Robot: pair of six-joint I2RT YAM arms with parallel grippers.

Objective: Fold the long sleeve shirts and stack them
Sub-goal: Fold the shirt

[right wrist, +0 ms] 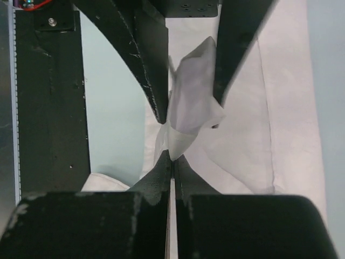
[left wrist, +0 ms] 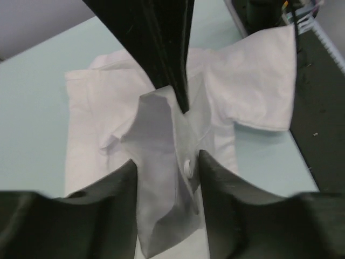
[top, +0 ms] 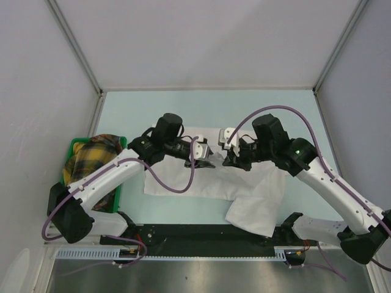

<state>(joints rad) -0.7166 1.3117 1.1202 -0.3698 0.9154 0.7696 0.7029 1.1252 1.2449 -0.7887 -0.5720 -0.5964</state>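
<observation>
1. Overhead, in the top view, the long sleeve shirt (top: 177, 180) lies spread and wrinkled on the pale green table (top: 208, 107) in front of both arms. One loose part of it reaches toward the black strip (top: 201, 239) at the near edge. The left gripper (top: 206, 157) and right gripper (top: 227, 157) meet tip to tip over the shirt's middle; from this height I cannot tell how their fingers stand. A green basket (top: 76, 143) at the left edge holds a yellow plaid cloth (top: 91, 155).

2. In the left wrist view, the left gripper (left wrist: 167, 159) has its fingers (left wrist: 121, 199) spread apart, and a raised fold of the shirt (left wrist: 253, 81) runs up between them. A small white button (left wrist: 187, 167) shows on that fold, close to one finger. The right gripper (left wrist: 180, 97) comes down from above, its fingers pressed together on the top of the same fold. The rest of the shirt lies flat on the table (left wrist: 32, 97) beneath.

3. In the right wrist view, the right gripper (right wrist: 173, 162) has its fingers (right wrist: 156, 178) pressed together, pinching a tuft of the white cloth. Beyond it the left gripper (right wrist: 190, 121) stands with fingers apart on either side of the lifted cloth. The shirt (right wrist: 291, 108) lies flat below on the right, with bare table (right wrist: 113, 108) and the black strip (right wrist: 48, 108) to the left.
</observation>
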